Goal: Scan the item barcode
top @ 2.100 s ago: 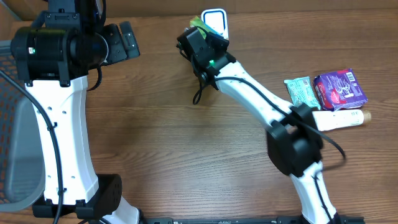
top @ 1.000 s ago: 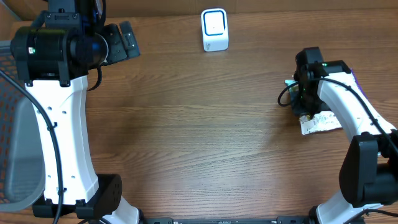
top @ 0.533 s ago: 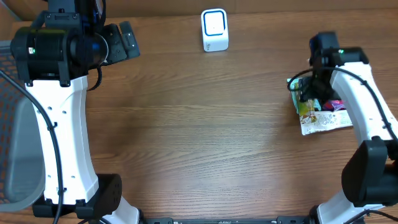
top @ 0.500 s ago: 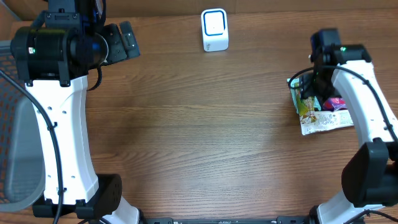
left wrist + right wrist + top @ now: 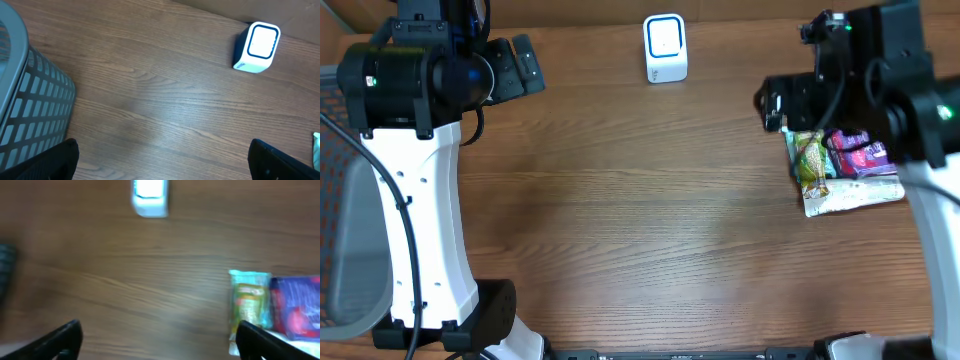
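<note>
A white barcode scanner (image 5: 665, 47) stands at the back middle of the table, also in the left wrist view (image 5: 256, 46) and, blurred, in the right wrist view (image 5: 149, 195). A green snack packet (image 5: 811, 160) lies at the right, on a white packet (image 5: 855, 198) and beside a purple one (image 5: 861, 155). My right gripper (image 5: 162, 342) hangs open and empty, high above the table and left of the green packet (image 5: 247, 307). My left gripper (image 5: 167, 165) is open over bare wood at the back left, holding nothing.
A grey slatted basket (image 5: 27, 107) stands at the table's left edge, seen too in the overhead view (image 5: 340, 210). In the overhead view the raised right arm (image 5: 880, 80) covers the back right corner. The left arm's white column (image 5: 420, 220) rises at the left.
The right gripper carried the green packet from the scanner to the pile at the right, opened, let it go there, and has risen up towards the camera. The left arm has not moved.
</note>
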`<state>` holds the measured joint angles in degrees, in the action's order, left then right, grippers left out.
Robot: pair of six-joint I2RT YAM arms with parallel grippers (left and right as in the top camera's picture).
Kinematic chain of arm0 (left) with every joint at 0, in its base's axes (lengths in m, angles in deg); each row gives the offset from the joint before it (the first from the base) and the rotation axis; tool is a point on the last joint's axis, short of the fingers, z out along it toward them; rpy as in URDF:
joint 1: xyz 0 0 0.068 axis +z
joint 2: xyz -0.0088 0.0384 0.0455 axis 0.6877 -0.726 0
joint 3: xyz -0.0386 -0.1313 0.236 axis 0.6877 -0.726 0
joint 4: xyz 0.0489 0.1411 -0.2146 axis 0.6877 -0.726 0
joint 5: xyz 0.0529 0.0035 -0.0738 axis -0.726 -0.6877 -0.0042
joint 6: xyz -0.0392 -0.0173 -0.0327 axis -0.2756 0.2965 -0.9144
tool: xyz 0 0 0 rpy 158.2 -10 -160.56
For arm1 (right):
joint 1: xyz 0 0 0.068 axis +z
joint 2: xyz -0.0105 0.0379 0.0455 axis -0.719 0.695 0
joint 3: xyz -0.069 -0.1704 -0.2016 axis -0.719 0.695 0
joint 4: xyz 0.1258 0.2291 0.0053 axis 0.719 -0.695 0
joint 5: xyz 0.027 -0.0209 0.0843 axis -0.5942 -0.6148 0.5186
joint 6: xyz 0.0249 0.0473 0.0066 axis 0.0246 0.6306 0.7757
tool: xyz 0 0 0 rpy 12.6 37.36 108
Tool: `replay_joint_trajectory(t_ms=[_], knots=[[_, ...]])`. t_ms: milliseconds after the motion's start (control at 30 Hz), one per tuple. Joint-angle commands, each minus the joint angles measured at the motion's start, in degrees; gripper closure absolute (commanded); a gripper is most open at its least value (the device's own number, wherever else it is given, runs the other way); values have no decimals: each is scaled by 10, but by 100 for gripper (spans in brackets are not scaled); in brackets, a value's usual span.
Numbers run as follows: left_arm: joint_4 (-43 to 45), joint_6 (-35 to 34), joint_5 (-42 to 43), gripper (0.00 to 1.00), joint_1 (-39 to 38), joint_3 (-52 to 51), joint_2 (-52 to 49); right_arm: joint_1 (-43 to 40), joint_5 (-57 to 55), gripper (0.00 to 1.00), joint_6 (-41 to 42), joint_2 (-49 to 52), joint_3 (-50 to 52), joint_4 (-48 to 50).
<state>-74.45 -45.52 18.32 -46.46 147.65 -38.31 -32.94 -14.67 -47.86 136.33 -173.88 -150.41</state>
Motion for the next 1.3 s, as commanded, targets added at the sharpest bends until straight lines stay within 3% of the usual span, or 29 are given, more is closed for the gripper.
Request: replay_joint_trajectory(t_ms=[0, 100, 333, 900, 1100, 1267], knots=[[0, -6, 3, 0, -4, -1, 1, 11, 112, 0, 4, -49, -14, 1], [0, -6, 3, 0, -4, -1, 1, 15, 166, 0, 4, -72, -14, 0], [0, -6, 3, 1, -4, -1, 1, 14, 157, 0, 2, -93, -14, 0], [0, -6, 3, 0, -4, -1, 1, 14, 31, 0, -8, -102, 23, 15], [0, -6, 3, 0, -4, -1, 1, 7, 23, 0, -31, -167, 120, 158], [0, -6, 3, 0, -4, -1, 1, -42, 49, 0, -31, -253, 262, 292]])
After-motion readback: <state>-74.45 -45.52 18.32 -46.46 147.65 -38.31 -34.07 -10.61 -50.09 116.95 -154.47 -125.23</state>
